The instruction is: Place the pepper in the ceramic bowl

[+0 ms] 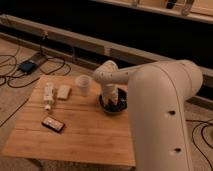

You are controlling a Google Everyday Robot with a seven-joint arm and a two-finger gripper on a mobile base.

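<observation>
One tool (pixel 111 101) inside glossy round bowl (pixel 121 106)

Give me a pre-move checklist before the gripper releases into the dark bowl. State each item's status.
1. Gripper over the ceramic bowl: ok, it reaches down into the bowl's opening.
2. Pepper in sight: cannot tell, the arm hides the bowl's inside.
3. Bowl fully on the table: ok, it sits near the far right side, inside the edge.
4. White cup out of the way: ok, it stands upright to the left of the bowl, apart from it.
5. Black device and the pale items at far left: ok, well away from the arm.
</observation>
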